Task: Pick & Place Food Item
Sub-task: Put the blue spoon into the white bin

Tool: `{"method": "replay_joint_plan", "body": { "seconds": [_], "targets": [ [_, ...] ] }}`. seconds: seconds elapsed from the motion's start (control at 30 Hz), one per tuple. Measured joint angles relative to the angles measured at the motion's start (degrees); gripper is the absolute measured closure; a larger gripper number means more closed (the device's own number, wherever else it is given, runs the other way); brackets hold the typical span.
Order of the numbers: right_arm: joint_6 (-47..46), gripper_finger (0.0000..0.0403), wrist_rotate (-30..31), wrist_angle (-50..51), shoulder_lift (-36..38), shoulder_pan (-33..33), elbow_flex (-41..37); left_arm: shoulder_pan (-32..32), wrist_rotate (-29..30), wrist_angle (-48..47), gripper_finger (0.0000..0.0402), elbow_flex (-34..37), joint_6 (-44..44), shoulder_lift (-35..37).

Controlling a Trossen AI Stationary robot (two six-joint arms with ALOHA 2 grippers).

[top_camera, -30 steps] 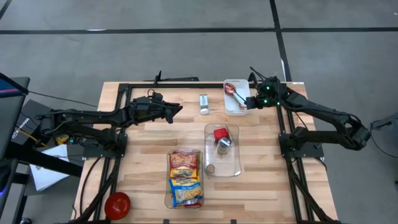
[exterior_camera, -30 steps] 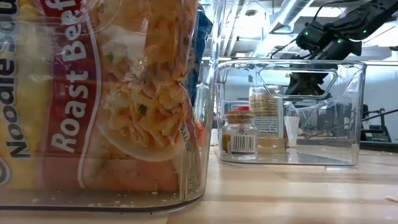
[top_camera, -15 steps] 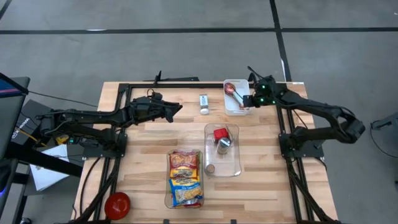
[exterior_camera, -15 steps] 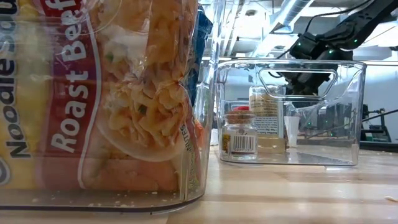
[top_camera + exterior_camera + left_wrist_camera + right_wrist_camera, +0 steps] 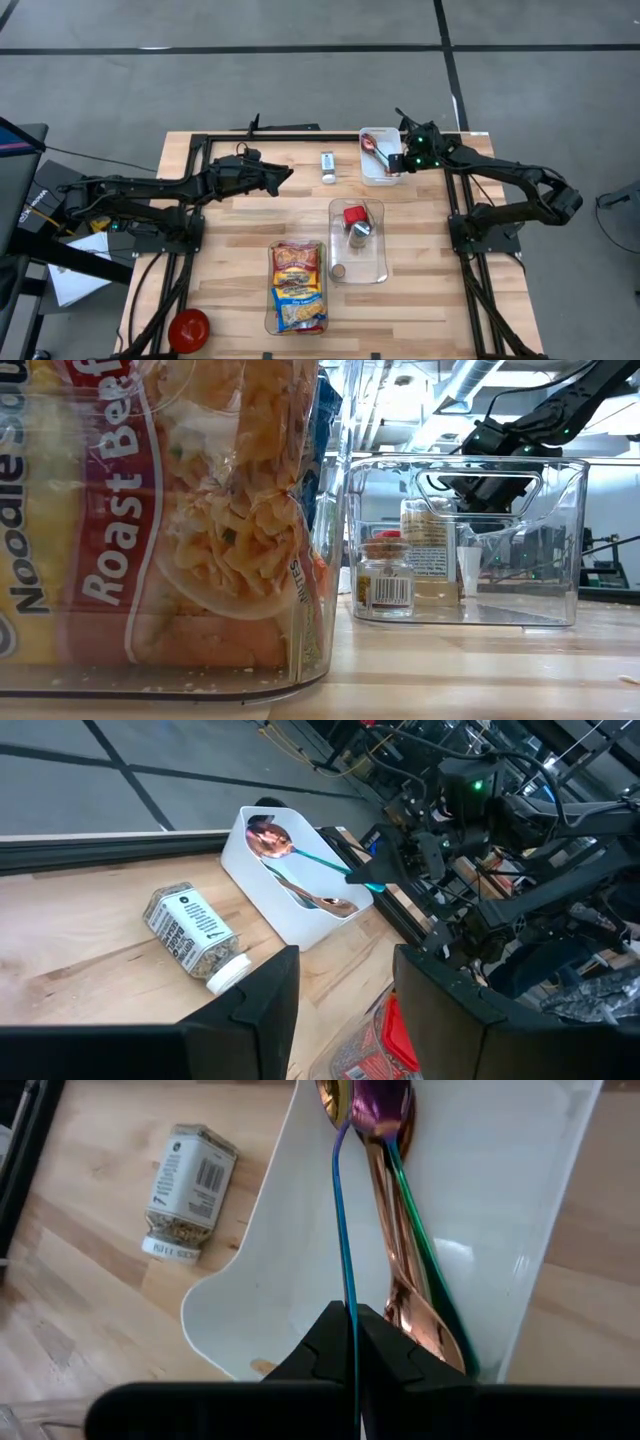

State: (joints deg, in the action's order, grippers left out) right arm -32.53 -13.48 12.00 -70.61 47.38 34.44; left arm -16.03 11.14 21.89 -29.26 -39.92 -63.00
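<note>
Pinching a thin iridescent spoon handle (image 5: 347,1270) between closed fingers, our right gripper (image 5: 349,1342) hovers over the white tray (image 5: 500,1210) (copper spoons (image 5: 395,1260) inside). Our left gripper (image 5: 287,176) waits half-spread, empty, near the spice jar (image 5: 328,165).

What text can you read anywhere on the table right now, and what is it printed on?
"Roast Beef" and "Noodle Sou", cut off: noodle packet in the nearer clear bin.
Small jar: barcode label, unreadable.
Spice jar lying on the table: print too small to read.
Container behind the small jar: label blurred.
</note>
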Motion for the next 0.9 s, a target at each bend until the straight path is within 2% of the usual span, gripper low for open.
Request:
{"method": "replay_joint_plan", "body": {
  "seconds": [0.9],
  "targets": [
    [1.66,0.04,-0.17,-0.01,0.0,2.25,0.0,0.0,0.0,0.0,0.0243,0.0,0.0,0.0]
  ]
}}
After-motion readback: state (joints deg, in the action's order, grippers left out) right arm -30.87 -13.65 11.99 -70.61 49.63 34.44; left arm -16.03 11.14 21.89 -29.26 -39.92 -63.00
